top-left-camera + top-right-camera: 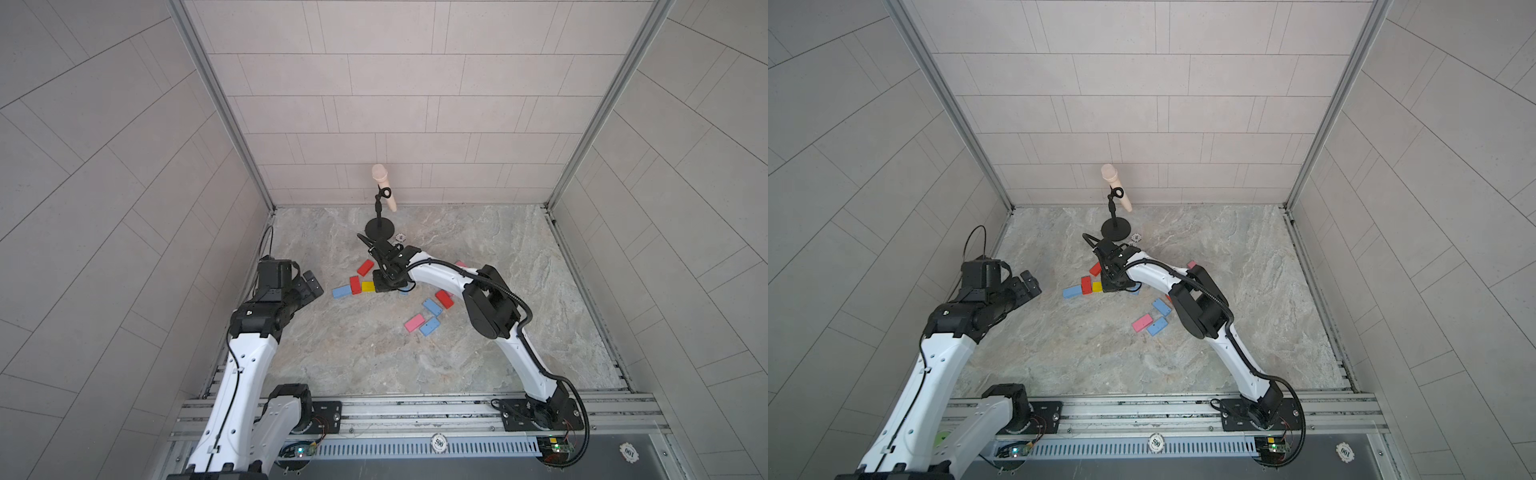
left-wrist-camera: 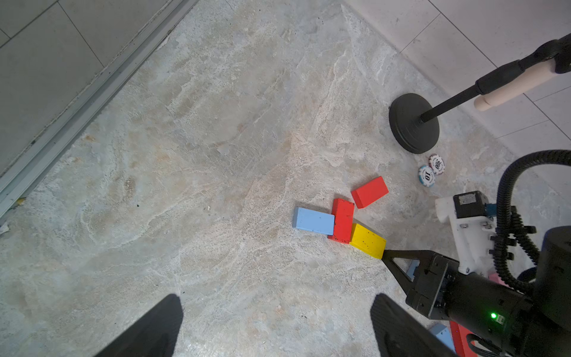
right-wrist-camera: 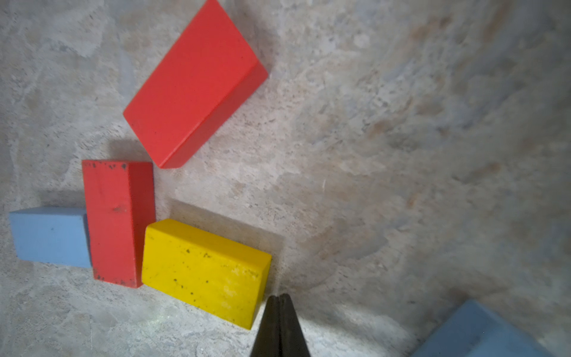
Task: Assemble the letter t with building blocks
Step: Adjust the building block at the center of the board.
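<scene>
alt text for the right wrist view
The right gripper, jaws shut, points at the end of a yellow block that abuts a red block with a light blue block on its other side; a second red block lies apart, angled.

Microphone stand, two poker chips

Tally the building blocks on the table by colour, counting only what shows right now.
red blocks: 3
light blue blocks: 4
pink blocks: 2
yellow block: 1
Total: 10 in view; the right arm may hide more.
</scene>
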{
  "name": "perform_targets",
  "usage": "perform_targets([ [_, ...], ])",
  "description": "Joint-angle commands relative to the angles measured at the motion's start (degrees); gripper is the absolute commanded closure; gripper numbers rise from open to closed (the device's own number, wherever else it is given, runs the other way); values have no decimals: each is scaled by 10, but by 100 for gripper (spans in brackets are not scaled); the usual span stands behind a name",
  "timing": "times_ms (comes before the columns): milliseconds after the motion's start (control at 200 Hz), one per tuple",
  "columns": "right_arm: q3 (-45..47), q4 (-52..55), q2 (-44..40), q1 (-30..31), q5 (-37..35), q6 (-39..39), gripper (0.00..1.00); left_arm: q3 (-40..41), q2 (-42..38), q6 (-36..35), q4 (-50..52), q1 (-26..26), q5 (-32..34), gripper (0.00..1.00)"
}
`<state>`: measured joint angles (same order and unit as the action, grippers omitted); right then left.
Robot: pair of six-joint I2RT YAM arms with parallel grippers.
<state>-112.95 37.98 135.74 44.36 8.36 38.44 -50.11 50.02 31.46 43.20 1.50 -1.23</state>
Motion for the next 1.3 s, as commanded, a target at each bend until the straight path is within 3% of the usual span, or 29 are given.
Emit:
perform_targets([
  [0, -19, 15, 17, 4, -10, 9, 100, -3, -2, -6, 3, 3, 6, 0],
  [1297, -75, 34, 48, 5, 1, 6, 100, 12, -2, -1, -9, 3, -9, 0],
])
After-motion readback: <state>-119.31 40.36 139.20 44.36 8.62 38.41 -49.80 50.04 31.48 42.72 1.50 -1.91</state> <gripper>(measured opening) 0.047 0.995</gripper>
